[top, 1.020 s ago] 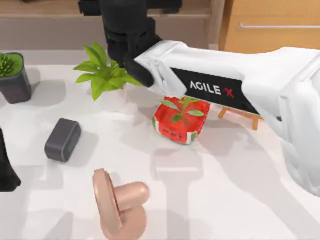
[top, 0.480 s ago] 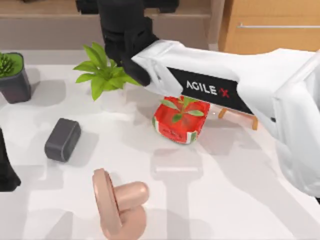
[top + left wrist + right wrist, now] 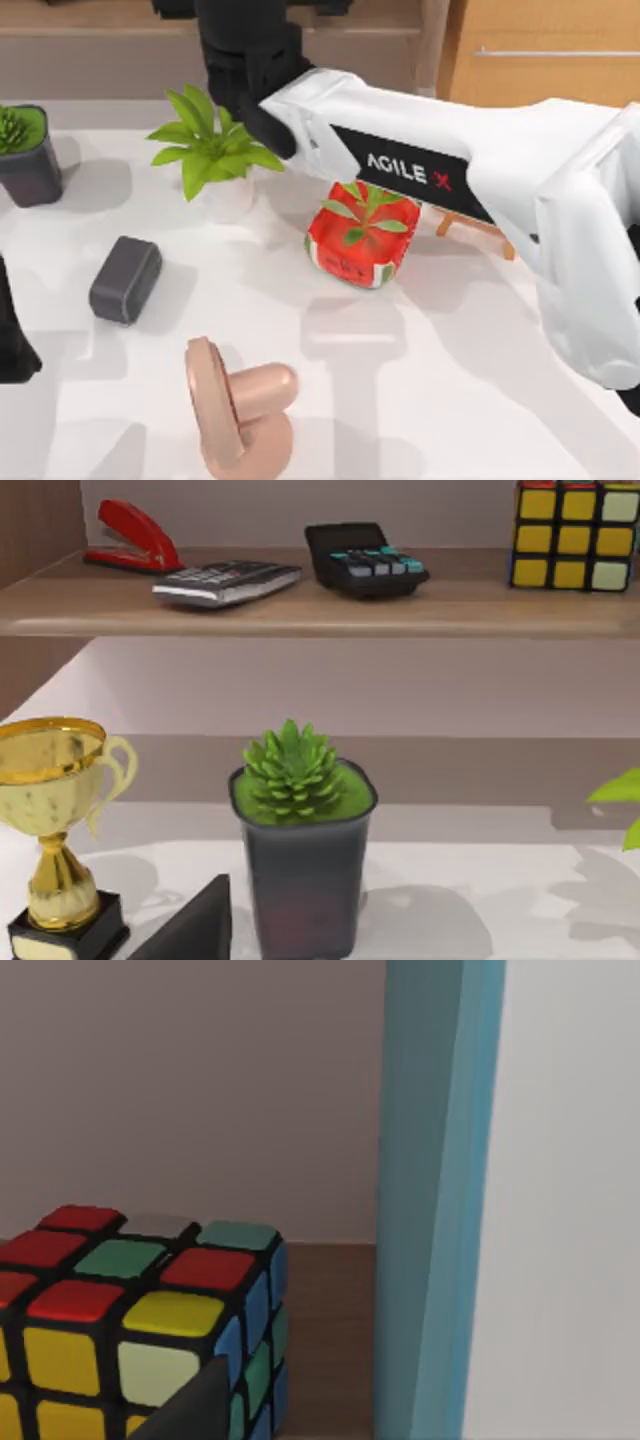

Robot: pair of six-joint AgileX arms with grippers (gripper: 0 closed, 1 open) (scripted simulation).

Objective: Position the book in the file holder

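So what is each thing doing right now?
book: standing upright beside the cube.
puzzle cube: sitting on the shelf, colours mixed up.
right gripper: stretched out at the shelf.
left gripper: parked at the table's left edge.
red plant box: upright on the table.
grey box: lying flat on the table.

The right arm (image 3: 450,190) is stretching across the upper middle of the top view, blocking passage over the red plant box (image 3: 360,243) and the small easel (image 3: 478,228). The leafy plant (image 3: 212,150), grey block (image 3: 125,279) and pink stand (image 3: 235,405) are crowding the left half. Bare tabletop (image 3: 440,390) is lying open at lower right.
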